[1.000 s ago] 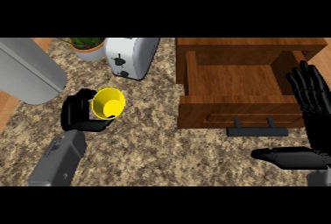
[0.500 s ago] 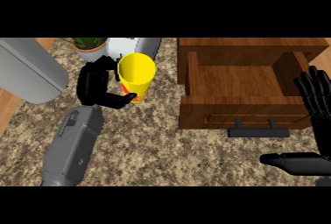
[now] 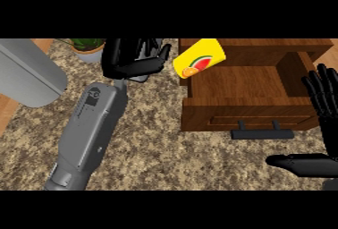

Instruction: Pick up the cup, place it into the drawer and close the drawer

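1. Since the earlier frame the left hand [image 3: 132,58] has moved right toward the drawer [image 3: 254,96]; the yellow cup [image 3: 199,58] is now at the drawer's left wall, tilted.
2. Left fingers spread; can't tell if they touch the cup.
3. Drawer open, black handle [image 3: 263,133] in front.
4. Right hand [image 3: 322,96] at right edge, fingers straight, apart.

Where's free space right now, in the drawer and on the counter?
The open wooden drawer has a bare floor from its middle to its right wall; the yellow fruit-print cup sits tilted at its back-left corner, just beyond the left hand. Speckled counter below the drawer's black handle is bare. The right hand rests open at right.
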Controlling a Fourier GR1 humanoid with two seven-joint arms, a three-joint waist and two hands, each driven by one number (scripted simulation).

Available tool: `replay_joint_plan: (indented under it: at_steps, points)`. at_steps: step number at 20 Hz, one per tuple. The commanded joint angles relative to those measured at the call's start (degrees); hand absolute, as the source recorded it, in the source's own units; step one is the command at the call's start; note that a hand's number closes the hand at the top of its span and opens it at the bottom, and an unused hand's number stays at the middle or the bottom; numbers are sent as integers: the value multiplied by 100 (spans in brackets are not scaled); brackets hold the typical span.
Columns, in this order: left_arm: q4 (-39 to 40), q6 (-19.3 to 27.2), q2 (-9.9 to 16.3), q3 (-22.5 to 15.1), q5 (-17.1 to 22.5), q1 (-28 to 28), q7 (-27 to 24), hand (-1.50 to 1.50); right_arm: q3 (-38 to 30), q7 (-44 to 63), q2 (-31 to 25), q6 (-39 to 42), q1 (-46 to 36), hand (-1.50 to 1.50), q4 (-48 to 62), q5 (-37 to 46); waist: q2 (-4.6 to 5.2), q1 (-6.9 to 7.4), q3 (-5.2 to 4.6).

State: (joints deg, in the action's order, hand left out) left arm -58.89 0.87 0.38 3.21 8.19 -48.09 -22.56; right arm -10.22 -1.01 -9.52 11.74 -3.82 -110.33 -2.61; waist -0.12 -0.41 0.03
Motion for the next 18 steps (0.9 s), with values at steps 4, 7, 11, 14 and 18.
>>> replay_joint_plan:
  at_steps: [4, 7, 11, 14, 18]
  points:
    - [257, 1079, -37, -774, 246, -931, 643, 150, -147, -103, -58, 136, 88, -150, 18, -172, 12, -53, -1]
    - [1060, 1241, -37, -776, 529, -1486, 641, 150, 19, -664, 55, 120, 196, -150, 433, 207, 37, -114, 2]
    - [1732, 1250, -38, -763, 859, -1907, 704, 150, -158, -100, -167, 121, -252, -150, 359, -38, 43, -103, -1]
    - [2309, 1472, -38, -1181, 1286, -2307, 636, 150, -231, -309, -253, 254, -408, -150, 609, -137, 65, -205, 2]
    - [2915, 1695, -38, -1502, 1549, -2447, 242, 150, -185, -73, -208, 289, -135, -150, 135, -246, 72, -275, 1]
